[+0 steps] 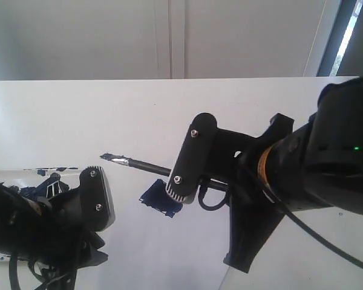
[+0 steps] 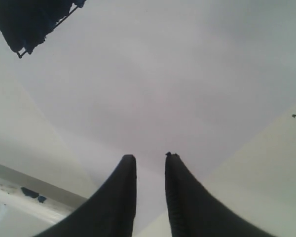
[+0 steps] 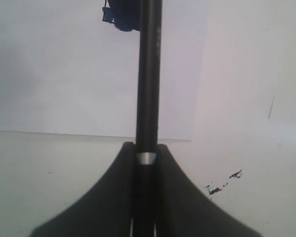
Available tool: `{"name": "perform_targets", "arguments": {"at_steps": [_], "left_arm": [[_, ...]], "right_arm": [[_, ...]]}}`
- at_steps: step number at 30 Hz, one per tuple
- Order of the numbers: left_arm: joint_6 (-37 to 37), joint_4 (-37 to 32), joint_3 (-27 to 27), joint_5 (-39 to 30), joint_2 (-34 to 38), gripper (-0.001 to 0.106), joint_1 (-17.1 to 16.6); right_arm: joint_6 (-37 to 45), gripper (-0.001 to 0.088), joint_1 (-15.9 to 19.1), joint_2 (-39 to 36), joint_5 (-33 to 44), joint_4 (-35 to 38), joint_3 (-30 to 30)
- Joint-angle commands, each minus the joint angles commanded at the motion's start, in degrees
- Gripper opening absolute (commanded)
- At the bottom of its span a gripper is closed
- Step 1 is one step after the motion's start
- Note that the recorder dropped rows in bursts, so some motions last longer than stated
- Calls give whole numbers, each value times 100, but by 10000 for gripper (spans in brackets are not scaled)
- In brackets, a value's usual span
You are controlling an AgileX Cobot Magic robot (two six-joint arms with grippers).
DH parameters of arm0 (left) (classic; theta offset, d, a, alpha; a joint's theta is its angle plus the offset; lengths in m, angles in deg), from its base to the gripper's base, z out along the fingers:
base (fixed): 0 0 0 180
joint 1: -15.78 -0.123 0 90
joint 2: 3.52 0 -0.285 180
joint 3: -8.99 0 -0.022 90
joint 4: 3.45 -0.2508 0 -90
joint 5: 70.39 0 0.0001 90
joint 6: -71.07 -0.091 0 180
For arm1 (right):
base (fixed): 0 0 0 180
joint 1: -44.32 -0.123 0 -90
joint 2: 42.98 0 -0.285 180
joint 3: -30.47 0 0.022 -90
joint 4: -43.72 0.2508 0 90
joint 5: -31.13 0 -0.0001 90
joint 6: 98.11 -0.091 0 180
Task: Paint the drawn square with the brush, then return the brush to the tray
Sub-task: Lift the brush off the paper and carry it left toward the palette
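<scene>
The brush (image 1: 146,165) is a thin black stick pointing left, and its navy tip (image 1: 111,157) is past the drawn square, toward the tray. My right gripper (image 1: 196,181) is shut on its handle. In the right wrist view the brush (image 3: 148,74) runs straight out from between the shut fingers of the right gripper (image 3: 145,145). The drawn square (image 1: 161,201) is filled dark navy and shows beside the shaft as the square (image 3: 122,15) on the white paper (image 3: 64,74). The tray (image 1: 30,176), smeared navy, lies at the left behind my left gripper (image 1: 100,208). The left gripper (image 2: 150,157) is open and holds nothing.
Navy paint specks (image 3: 222,186) mark the table beside the paper. A corner of the tray (image 2: 19,200) with a navy blotch shows in the left wrist view, and a dark shape (image 2: 29,19) fills that view's far corner. The table's back edge (image 1: 169,80) meets a pale wall.
</scene>
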Motion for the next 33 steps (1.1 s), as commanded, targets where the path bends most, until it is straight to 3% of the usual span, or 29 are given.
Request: {"name": "perform_targets", "arguments": {"at_steps": [5, 12, 24, 33], "left_arm": [[0, 0, 0, -263, 0, 275, 0], [-25, 0, 0, -892, -46, 275, 0], [175, 0, 0, -1972, -1045, 275, 0], [257, 1, 0, -2365, -1148, 207, 0]], "right_arm": [[136, 0, 0, -125, -634, -263, 0], [136, 0, 0, -359, -833, -668, 0], [136, 0, 0, -722, -1811, -705, 0], [232, 0, 0, -1229, -2203, -792, 0]]}}
